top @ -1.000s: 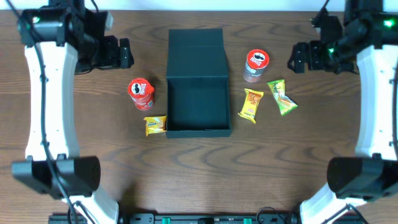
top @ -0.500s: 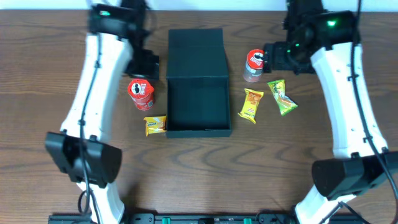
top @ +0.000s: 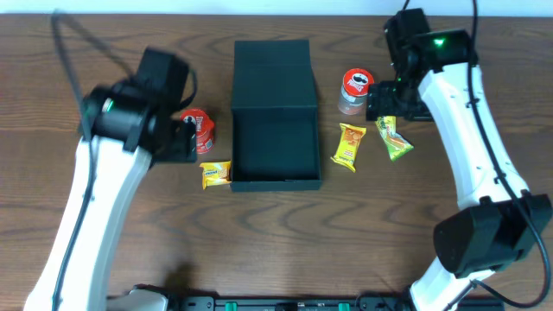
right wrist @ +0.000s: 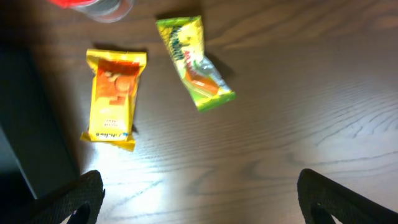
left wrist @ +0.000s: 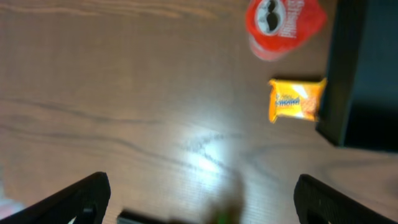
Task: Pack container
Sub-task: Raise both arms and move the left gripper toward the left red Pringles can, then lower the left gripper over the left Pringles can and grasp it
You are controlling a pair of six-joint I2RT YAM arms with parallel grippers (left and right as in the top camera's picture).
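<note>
Swung in from the far corners, the left gripper (left wrist: 199, 196) and right gripper (right wrist: 199, 194) are held spread and empty over snacks (right wrist: 112, 102) flanking the unfilled container (top: 275, 149), centred near the far edge, so picking is judged imminent.

Overhead: straight down, far, whole table (top: 276, 233). Wrist views: downward, nearer; each shares container (top: 275, 147) edge with overhead.
</note>
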